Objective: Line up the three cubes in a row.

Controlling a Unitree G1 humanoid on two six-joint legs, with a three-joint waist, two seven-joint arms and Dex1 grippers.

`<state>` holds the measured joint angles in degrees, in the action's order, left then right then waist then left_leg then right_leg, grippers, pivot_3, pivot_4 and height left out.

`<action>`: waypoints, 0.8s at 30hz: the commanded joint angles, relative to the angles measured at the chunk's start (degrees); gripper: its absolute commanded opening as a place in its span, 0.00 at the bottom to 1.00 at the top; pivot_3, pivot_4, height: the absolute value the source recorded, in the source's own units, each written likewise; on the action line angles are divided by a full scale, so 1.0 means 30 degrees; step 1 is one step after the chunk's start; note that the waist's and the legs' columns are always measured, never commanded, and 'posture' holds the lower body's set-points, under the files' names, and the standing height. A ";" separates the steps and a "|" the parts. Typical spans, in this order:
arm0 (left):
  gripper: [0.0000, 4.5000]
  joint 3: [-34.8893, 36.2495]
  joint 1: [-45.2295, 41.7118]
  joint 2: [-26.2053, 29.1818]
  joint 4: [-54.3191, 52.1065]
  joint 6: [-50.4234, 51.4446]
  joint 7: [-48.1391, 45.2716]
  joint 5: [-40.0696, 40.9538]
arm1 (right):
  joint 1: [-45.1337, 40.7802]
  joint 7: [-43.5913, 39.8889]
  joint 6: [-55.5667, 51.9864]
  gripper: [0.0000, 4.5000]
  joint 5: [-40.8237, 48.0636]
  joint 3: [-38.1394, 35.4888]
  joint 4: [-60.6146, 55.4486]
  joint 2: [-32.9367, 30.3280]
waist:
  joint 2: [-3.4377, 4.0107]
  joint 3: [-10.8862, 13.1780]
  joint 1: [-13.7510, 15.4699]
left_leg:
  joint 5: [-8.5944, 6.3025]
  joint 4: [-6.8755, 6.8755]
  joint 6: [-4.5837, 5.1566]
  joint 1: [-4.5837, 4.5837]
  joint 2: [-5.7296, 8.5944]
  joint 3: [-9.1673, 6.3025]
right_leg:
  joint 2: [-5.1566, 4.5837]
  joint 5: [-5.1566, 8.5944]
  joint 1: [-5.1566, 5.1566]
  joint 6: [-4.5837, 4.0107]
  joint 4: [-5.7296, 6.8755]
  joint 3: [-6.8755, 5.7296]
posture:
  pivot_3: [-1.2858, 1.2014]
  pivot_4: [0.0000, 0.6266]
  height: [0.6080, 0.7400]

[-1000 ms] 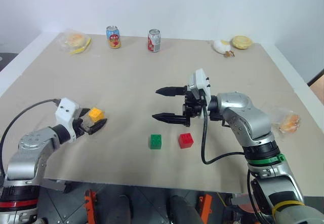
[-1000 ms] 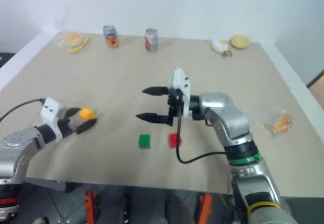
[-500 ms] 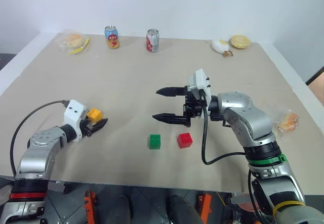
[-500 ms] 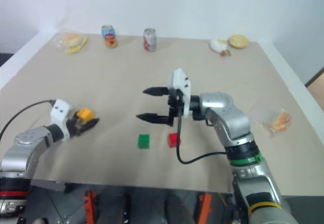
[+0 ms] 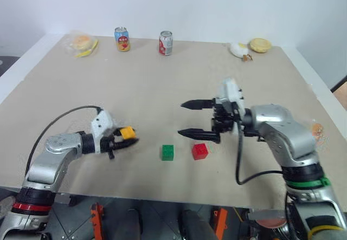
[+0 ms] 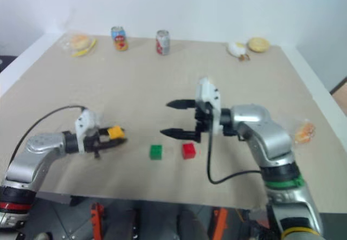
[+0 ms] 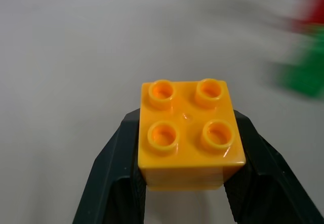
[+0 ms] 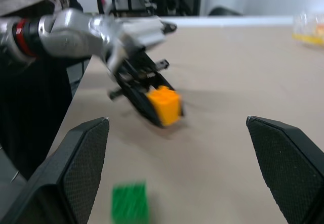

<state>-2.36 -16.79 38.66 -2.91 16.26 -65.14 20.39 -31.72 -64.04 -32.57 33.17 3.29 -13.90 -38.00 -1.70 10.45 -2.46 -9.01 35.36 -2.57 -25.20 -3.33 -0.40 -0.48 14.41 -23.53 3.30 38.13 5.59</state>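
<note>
Between the left tool's point(image 5: 123, 140) clamped fingers, yellow-orange cube point(image 7: 188, 133); green cube point(image 7: 304, 70) seems blurred; right tool point(image 5: 191, 118) apart.

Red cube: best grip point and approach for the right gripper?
Probably pinch two opposite flat side walls of the red cube, coming from above. Its studded top faces up, the green cube sits apart on its left, and the open right gripper hovers just above.

Silver arms, black cables, black jaws, white wrist housings.

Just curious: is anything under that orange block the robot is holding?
Bare table lies beneath the orange block, clamped in the left gripper. Its underside is hidden.
</note>
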 commanded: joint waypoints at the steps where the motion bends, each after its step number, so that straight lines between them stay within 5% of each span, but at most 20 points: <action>1: 0.30 -0.1132 -0.0547 0.0607 0.0103 -0.1693 -0.2482 -0.0338 | 0.1190 -0.0192 -0.0826 1.00 0.1029 -0.0878 -0.2389 -0.1094 | 0.0002 0.0000 -0.0067 | -0.0002 -0.0003 0.0003 0.0010 -0.0011 -0.0001 | 0.0010 0.0011 0.0001 0.0000 0.0000 0.0000 | 0.52 0.24 0.95; 14: 0.30 -0.2668 -0.3367 0.0096 0.5591 -0.5284 -0.5808 -0.1714 | 0.3086 0.1955 -0.1832 1.00 0.1920 -0.2089 -0.4809 -0.1781 | 0.0001 0.0000 -0.0077 | 0.0004 0.0040 0.0024 0.0018 -0.0046 0.0021 | 0.0046 -0.0027 -0.0002 -0.0005 0.0009 0.0020 | 0.52 0.24 0.95; 23: 0.30 -0.3053 -0.3337 -0.0058 0.6127 -0.5244 -0.6371 -0.1924 | 0.3042 0.2164 -0.1665 1.00 0.1959 -0.1941 -0.4663 -0.1853 | 0.0001 -0.0001 -0.0076 | 0.0004 0.0026 0.0025 0.0018 -0.0049 0.0014 | 0.0054 -0.0017 -0.0003 -0.0008 0.0011 0.0018 | 0.52 0.24 0.95; 24: 0.54 -0.3056 -0.3328 -0.0064 0.6111 -0.5241 -0.6341 -0.1945 | 0.3016 0.2149 -0.1637 1.00 0.1937 -0.1913 -0.4614 -0.1856 | 0.0001 0.0000 -0.0077 | 0.0004 0.0027 0.0025 0.0021 -0.0049 0.0015 | 0.0055 -0.0018 -0.0002 -0.0007 0.0011 0.0019 | 0.52 0.24 0.95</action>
<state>-11.17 -26.81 38.55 15.79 0.41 -83.56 14.83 -22.11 -57.45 -38.24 38.04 -0.78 -26.08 -42.87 -1.70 10.45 -2.69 -9.00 35.44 -2.49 -25.14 -3.47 -0.35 -0.31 14.36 -23.54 3.28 38.16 5.64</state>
